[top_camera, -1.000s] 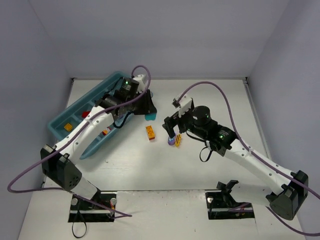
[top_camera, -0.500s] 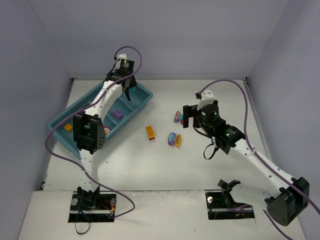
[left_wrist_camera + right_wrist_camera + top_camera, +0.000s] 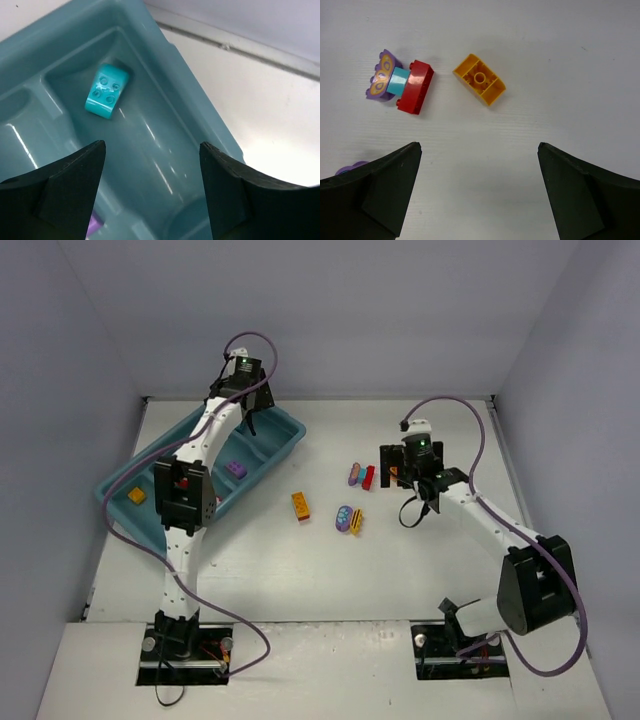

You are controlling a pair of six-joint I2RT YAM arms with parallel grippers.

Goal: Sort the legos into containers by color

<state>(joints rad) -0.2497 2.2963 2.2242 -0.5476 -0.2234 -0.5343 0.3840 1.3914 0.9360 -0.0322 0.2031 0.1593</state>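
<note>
1. The legos are small, hard, light plastic. They will not bend, but their smooth sides can slip. I would pinch each one low down, across 2 flat sides.
2. My left fingers [image 3: 60,190] are wide apart and hold nothing. They hang over the end part of the tray [image 3: 170,70], where 1 teal brick [image 3: 106,90] lies.
3. My right fingers [image 3: 375,195] are wide apart too, with nothing in them, above the counter [image 3: 520,165]. Under them is a yellow brick [image 3: 480,86], upside down. Near it is a stack [image 3: 400,82] of purple, teal and red stuck together. I think it must be pulled apart first.
4. The top view shows a purple brick [image 3: 236,469] and an orange brick [image 3: 137,496] in the tray. It also shows a loose orange brick [image 3: 300,505] and a purple-and-yellow pair [image 3: 348,519] on the counter. Only the left wrist view shows the teal brick.
</note>
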